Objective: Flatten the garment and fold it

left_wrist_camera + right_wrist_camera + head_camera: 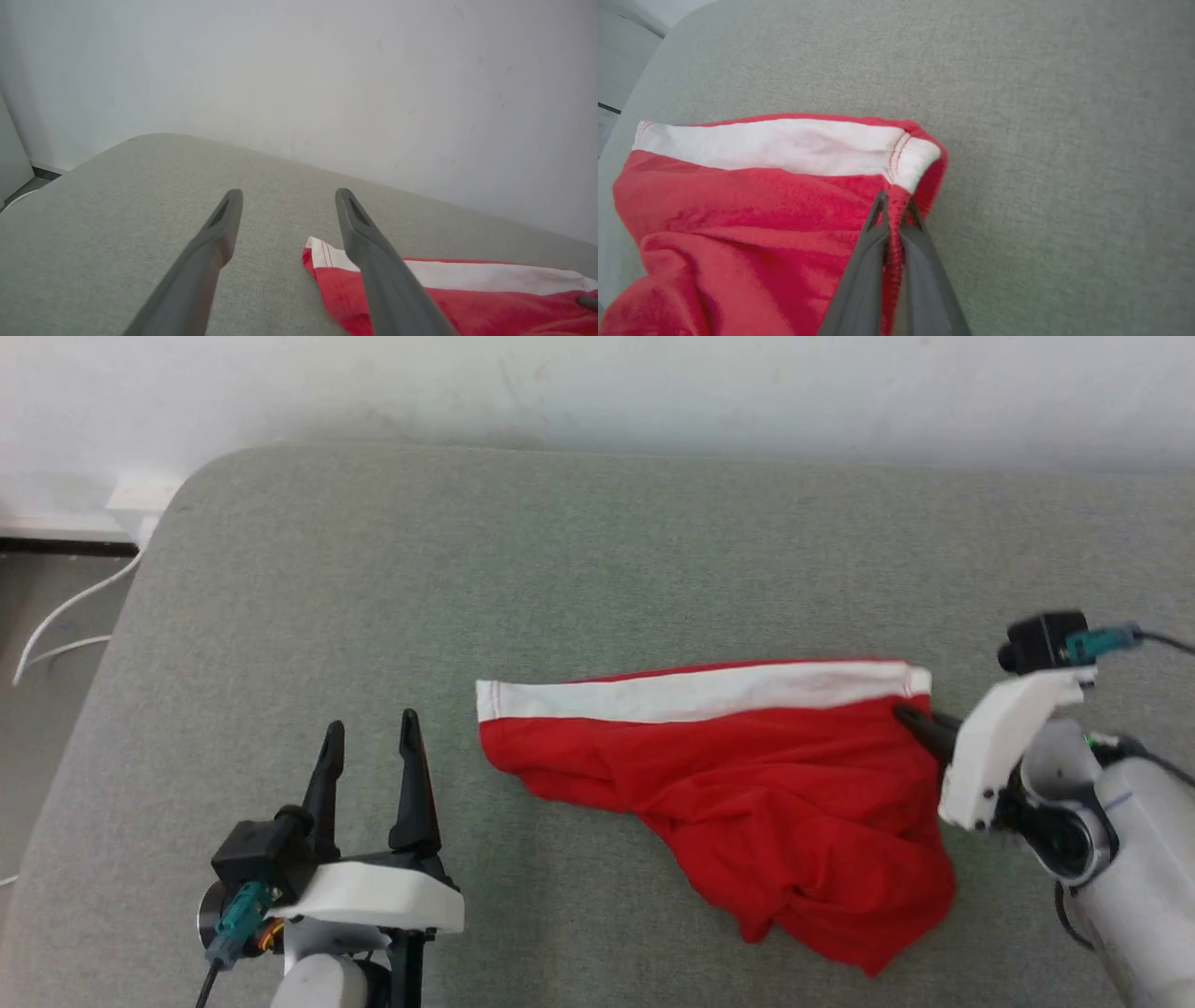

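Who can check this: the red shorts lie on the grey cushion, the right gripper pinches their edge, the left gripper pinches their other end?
Wrong on the left gripper: it is open, clear of the shorts, as the left wrist view shows. The shorts do lie on the grey cushion, the right gripper shut on their edge.

One garment (747, 793), two tools (372, 723) (904, 716), one cushion (560, 569)
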Robot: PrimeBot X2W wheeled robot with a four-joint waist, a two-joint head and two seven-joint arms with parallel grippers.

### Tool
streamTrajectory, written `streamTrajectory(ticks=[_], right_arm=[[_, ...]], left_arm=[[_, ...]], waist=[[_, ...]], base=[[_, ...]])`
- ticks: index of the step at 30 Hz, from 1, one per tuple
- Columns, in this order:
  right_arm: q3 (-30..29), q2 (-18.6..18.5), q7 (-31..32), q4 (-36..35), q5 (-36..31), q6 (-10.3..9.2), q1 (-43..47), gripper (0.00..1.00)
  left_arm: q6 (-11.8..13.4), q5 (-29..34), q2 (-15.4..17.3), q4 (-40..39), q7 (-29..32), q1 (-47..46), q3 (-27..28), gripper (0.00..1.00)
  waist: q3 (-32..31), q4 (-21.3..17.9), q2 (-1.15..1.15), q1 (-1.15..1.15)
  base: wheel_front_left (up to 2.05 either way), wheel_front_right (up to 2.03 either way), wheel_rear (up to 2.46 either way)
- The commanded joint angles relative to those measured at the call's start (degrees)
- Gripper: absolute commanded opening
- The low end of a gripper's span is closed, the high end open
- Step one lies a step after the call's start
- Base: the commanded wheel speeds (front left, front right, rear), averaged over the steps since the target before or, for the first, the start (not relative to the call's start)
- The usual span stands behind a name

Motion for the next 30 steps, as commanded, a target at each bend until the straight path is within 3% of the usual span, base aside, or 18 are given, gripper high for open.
streamTrajectory(ticks=[1, 2, 3, 5, 6, 13, 19, 24, 30], right_arm=[[-0.3, -0.5, -0.5, 0.5, 0.6, -0.04, 2.3, 0.0], [-0.6, -0.6, -1.0, 0.8, 0.8, -0.04, 3.1, 0.0], [-1.2, -0.5, -1.9, 1.2, 1.0, -0.04, 3.8, 0.07], [-2.0, -0.3, -3.7, 2.2, 1.3, -0.04, 5.3, 0.41], [-2.3, 0.1, -5.3, 2.0, 1.4, -0.04, 5.9, 1.0], [-3.8, 0.9, -19.9, -0.6, -1.4, -0.04, 11.4, 1.0], [-7.3, 2.2, -32.3, -3.3, -9.2, -0.04, 15.5, 1.0], [-11.8, 5.8, -35.0, -9.7, -18.2, -0.04, 18.7, 1.0], [-15.7, 9.8, -33.7, -18.2, -24.9, -0.04, 20.8, 1.0]], left_arm=[[-0.3, 0.5, -0.2, 0.3, -0.3, -0.4, 0.1, 1.0], [-0.4, 0.6, -0.2, 0.5, -0.3, -0.3, 0.1, 1.0], [-0.4, 0.6, -0.2, 0.8, -0.3, -0.3, 0.1, 1.0], [-0.6, 0.7, -0.2, 1.3, -0.3, -0.3, 0.1, 1.0], [-0.6, 0.7, -0.2, 1.5, -0.3, -0.4, 0.1, 1.0], [-0.6, 1.4, -0.2, 3.5, -0.3, 0.2, 0.9, 1.0], [-0.5, 2.2, 0.6, 5.7, -0.3, 0.8, 2.2, 1.0], [-2.1, 1.1, 2.3, 7.3, 1.3, -0.8, 2.6, 1.0], [-6.0, -0.4, 5.2, 11.1, 12.3, -9.6, 0.3, 1.0]], waist=[[-0.7, -1.6, 0.0, 0.0], [-0.7, -1.9, 0.0, 0.0], [-0.8, -2.2, 0.0, 0.0], [-1.0, -2.5, 0.0, 0.0], [-1.0, -2.7, 0.0, 0.0], [-2.3, -3.9, 0.0, 0.0], [-4.0, -5.8, 0.0, 0.0], [-4.5, -7.7, 0.0, 0.0], [-2.2, -9.4, 0.0, 0.0]], base=[[0.0, 0.0, 0.0], [0.0, 0.0, 0.0], [0.0, 0.0, 0.0], [0.0, 0.0, 0.0], [0.0, 0.0, 0.0], [0.0, 0.0, 0.0], [0.0, 0.0, 0.0], [0.0, 0.0, 0.0], [0.0, 0.0, 0.0]])
